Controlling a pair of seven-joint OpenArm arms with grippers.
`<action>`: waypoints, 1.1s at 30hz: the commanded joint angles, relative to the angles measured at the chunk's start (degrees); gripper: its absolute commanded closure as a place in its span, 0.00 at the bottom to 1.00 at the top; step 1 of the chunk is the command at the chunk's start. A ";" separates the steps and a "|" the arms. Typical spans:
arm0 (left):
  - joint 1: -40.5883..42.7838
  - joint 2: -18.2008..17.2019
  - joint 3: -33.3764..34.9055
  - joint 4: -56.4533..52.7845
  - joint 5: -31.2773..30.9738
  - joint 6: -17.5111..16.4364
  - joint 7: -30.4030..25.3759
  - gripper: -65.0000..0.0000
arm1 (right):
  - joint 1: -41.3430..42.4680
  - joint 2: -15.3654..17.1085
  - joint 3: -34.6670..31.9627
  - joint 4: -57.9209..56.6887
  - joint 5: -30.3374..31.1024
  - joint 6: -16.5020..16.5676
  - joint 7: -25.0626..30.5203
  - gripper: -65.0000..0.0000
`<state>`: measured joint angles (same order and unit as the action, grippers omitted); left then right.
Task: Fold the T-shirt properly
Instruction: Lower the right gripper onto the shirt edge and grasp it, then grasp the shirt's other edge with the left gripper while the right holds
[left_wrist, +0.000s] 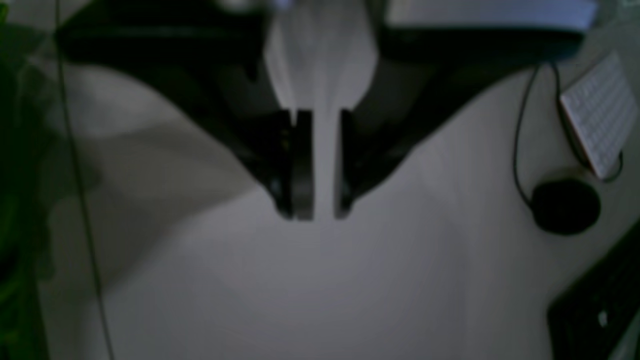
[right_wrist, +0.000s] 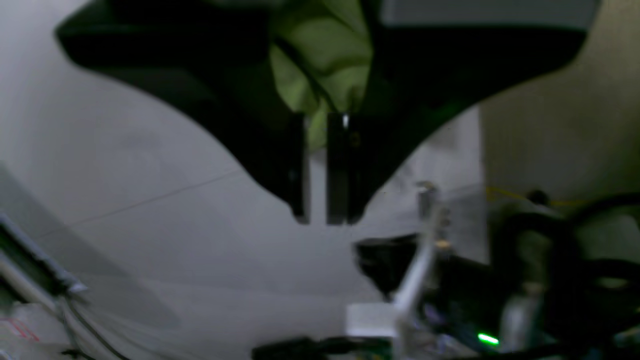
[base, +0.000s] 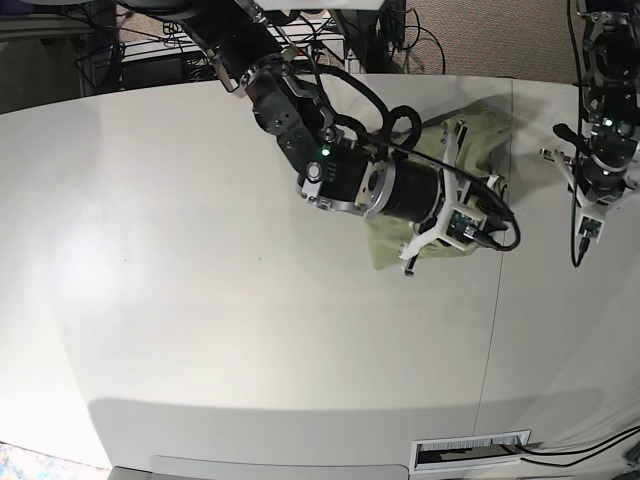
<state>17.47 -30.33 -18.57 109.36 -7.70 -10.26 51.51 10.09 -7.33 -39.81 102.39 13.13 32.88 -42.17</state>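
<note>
R gripper (right_wrist: 320, 220) fingers nearly together, T-shirt (base: 470, 135) bunched behind tips, grip unclear. L gripper (left_wrist: 315, 215) slightly apart, empty. Spread flat first.

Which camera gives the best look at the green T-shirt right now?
The base view: the T-shirt lies bunched on the table, partly behind the right arm. The right wrist view shows only blurred green folds behind the end effector. The left wrist view shows just a dark green edge.

White table (base: 200, 300) (seamed) on speckled carpet (base: 480, 40).
</note>
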 joint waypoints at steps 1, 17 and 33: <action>0.31 -1.09 -0.81 1.60 -0.11 0.63 -0.24 0.91 | 1.57 -0.79 0.20 1.07 -1.07 -0.09 1.70 0.91; 15.37 7.56 -11.58 17.18 -41.55 -14.60 0.22 1.00 | 8.33 -0.74 12.74 -8.92 -17.68 -0.09 5.22 1.00; 17.92 14.45 -3.56 16.11 -47.89 -17.97 4.09 1.00 | 16.44 -0.46 16.57 -30.12 -17.70 -0.04 9.62 1.00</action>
<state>35.18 -15.44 -21.74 124.79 -54.65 -28.14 56.55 24.77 -7.16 -23.33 71.46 -5.10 32.95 -34.02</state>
